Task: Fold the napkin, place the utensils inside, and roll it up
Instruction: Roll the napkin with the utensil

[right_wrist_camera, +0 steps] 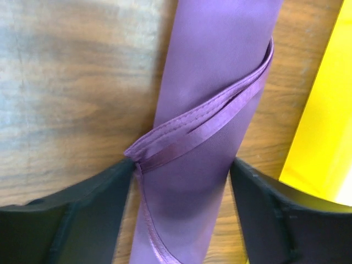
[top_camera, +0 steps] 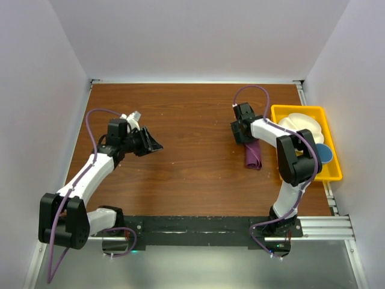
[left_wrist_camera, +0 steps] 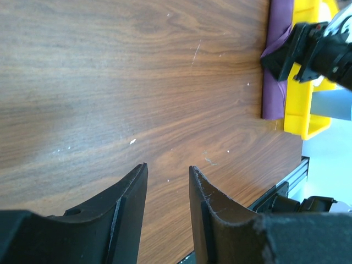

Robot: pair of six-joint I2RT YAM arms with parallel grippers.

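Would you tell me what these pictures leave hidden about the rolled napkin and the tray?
- Utensils: in no view; the napkin cloth would hide any inside.
- Napkin ends: cut off by the right wrist view's edges; top view, right gripper covers one.
- Tray contents: top view, right arm partly covers them.

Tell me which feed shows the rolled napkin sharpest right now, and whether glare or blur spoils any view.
Right wrist: napkin sharp, hem stitching readable; pale glare on the table at upper left; yellow tray blown bright at right. Left wrist: wood grain crisp, napkin far off and partly hidden by the right arm. Top external: even light, napkin small, partly under that arm.
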